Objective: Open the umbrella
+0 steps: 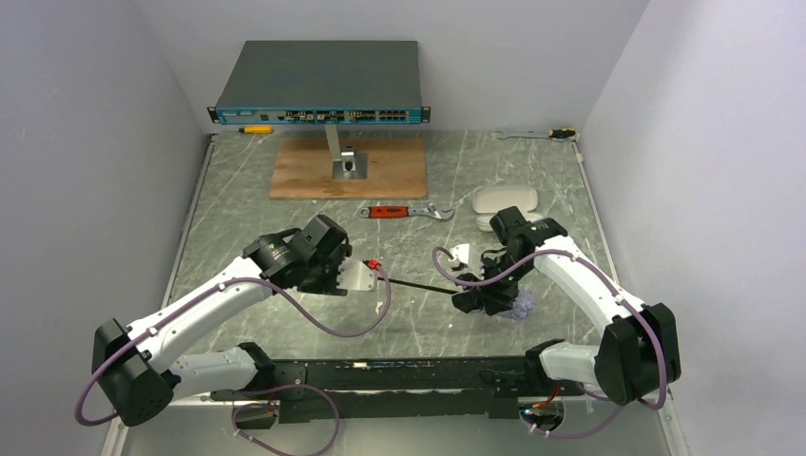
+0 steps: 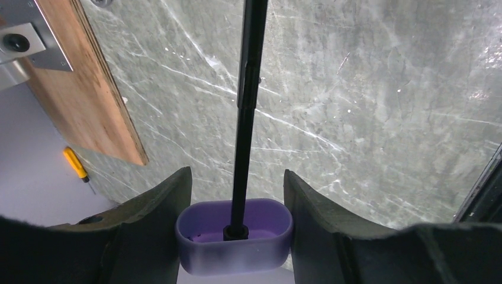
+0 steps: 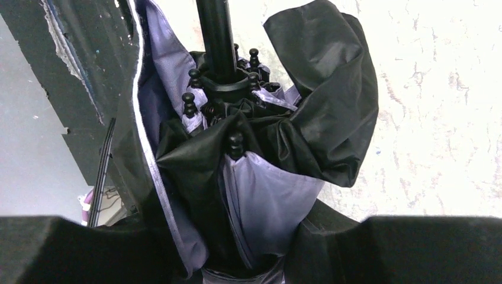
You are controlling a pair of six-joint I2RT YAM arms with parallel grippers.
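Observation:
The umbrella lies stretched between my two grippers above the marble table (image 1: 285, 204). Its rounded lilac handle (image 2: 234, 236) sits between the fingers of my left gripper (image 2: 237, 177), and both fingers press on its sides. The thin black shaft (image 2: 248, 89) runs straight away from the handle, and in the top view the shaft (image 1: 418, 284) crosses to the right. My right gripper (image 3: 254, 236) is shut on the folded canopy (image 3: 266, 195), lilac fabric with black lining and rib tips bunched round the shaft. From above, the left gripper (image 1: 350, 274) and right gripper (image 1: 483, 294) face each other.
A red-handled wrench (image 1: 404, 211) lies behind the umbrella. Further back are a wooden board (image 1: 349, 169) with a metal post, a network switch (image 1: 320, 84), a yellow tool (image 1: 255, 129), a white case (image 1: 506, 199) and a spanner (image 1: 532, 135).

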